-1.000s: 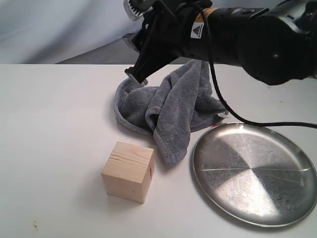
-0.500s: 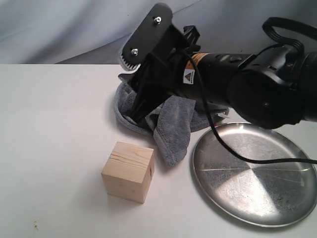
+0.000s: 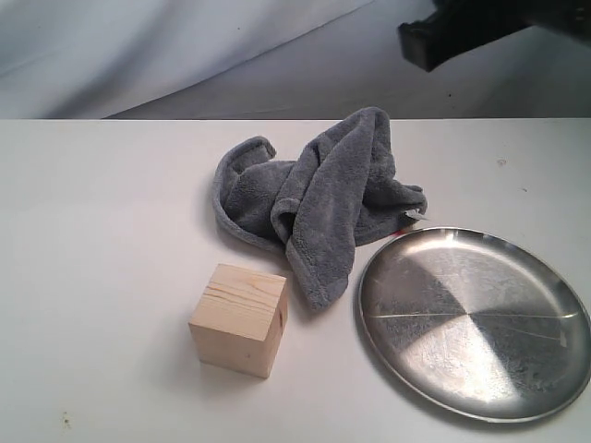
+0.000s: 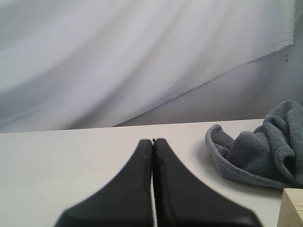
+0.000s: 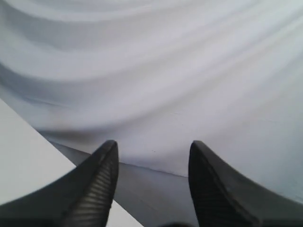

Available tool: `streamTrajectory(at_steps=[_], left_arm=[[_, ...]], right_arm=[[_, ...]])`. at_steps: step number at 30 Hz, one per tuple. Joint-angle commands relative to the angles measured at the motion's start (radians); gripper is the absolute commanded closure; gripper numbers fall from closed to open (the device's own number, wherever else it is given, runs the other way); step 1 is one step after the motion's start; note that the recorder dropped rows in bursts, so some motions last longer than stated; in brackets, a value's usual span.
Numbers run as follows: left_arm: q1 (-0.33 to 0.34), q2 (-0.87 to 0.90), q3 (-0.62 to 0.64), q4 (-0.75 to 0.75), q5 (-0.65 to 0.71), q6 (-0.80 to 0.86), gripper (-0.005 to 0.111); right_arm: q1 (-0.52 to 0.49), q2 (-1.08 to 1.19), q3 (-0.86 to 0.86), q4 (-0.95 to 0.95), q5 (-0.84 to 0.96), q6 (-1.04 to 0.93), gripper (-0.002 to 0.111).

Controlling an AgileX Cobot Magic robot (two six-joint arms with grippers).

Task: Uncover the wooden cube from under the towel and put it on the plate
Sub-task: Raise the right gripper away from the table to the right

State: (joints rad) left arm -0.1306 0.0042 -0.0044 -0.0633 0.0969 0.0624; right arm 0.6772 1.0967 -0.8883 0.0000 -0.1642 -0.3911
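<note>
The left gripper (image 4: 152, 142) had its two black fingers pressed together, nothing between them. In its own wrist view it hung low over the white table (image 4: 71, 156), pointing toward the pale cloth backdrop (image 4: 118, 61). The towel and one corner of the wooden block showed off to the side of it.

In the exterior view the wooden block (image 3: 239, 319) stood furthest left of the three things. It was uncovered and sat flat on the table, one edge turned toward the camera. Grain lines ran across its top, and a small dark mark showed on its shaded right face. It was on bare tabletop, clear of the plate.

Just behind and to the right of it lay the towel (image 3: 314, 198), a blue-grey fluffy heap, crumpled and folded over itself. One drooping fold reached forward and ended just beside the block's upper right corner. I could not tell whether the two touched. A small red-and-white tag (image 3: 413, 215) poked out at the towel's right edge, close by the plate's far rim.

The plate (image 3: 554, 369) lay to the right, round, shiny and scratched, with a raised rim.

At the top right corner, a black part of the arm (image 3: 462, 28) hung above the table's far side. The right gripper (image 5: 154, 144) had its ribbed fingers (image 5: 99, 184) spread well apart, gripping nothing. It faced the draped backdrop above a corner of the table.
</note>
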Motion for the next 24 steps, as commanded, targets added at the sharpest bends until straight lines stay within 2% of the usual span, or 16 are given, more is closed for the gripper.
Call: streamTrajectory(at_steps=[1,5,9,13,20,24], left_arm=[[0.002,-0.004,0.004,-0.002,-0.011,-0.001,0.107],[0.002,-0.004,0.004,-0.002,-0.011,-0.001,0.107],[0.002,-0.004,0.004,-0.002,-0.011,-0.003,0.107],[0.002,-0.004,0.004,-0.002,-0.011,-0.003,0.107],[0.002,-0.004,0.004,-0.002,-0.011,-0.003,0.107],[0.002,-0.004,0.004,-0.002,-0.011,-0.003,0.107]], right_arm=[[-0.006,-0.148,0.106,0.000,0.030,-0.011,0.065],[-0.006,-0.235,0.225,0.000,0.042,-0.019,0.065],[-0.014,-0.250,0.308,0.000,-0.032,-0.023,0.065],[-0.147,-0.335,0.409,0.043,-0.181,0.009,0.065],[-0.244,-0.468,0.551,-0.015,-0.194,0.173,0.065],[-0.291,-0.499,0.602,-0.070,-0.291,0.238,0.065]])
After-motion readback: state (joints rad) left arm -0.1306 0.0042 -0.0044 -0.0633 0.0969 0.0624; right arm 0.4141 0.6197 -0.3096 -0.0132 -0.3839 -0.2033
